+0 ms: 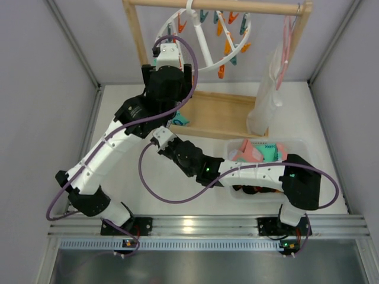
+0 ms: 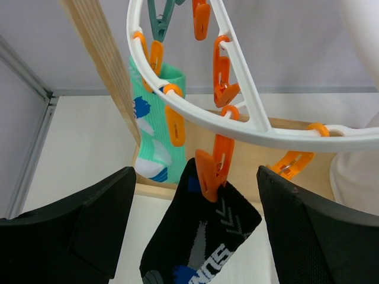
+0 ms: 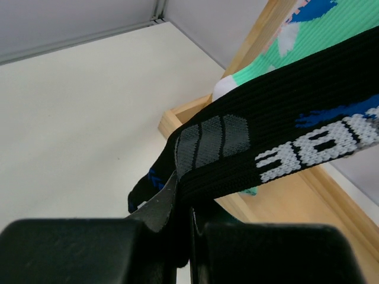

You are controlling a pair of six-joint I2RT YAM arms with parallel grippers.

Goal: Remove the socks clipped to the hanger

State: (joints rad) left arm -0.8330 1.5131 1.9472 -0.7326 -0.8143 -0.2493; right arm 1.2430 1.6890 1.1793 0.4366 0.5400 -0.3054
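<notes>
- Black sock [image 2: 201, 236]: pinching its lower end tight in the right gripper [image 3: 186, 213], likely for tugging downward.
- Spreading the left gripper [image 2: 196, 177] wide around its orange clothespin [image 2: 210, 171] on the hanger [image 2: 260, 127], probably for releasing it.
- Leaving a teal sock [image 2: 157, 142] clipped beyond the left finger.
- Storing pink socks [image 1: 249, 155] in the bin [image 1: 296, 142], off to the right gripper's right.

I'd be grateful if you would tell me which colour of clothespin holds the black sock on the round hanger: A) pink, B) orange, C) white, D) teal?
B: in the left wrist view the black sock hangs by its top edge from an orange clothespin on the white ring of the hanger.
</notes>
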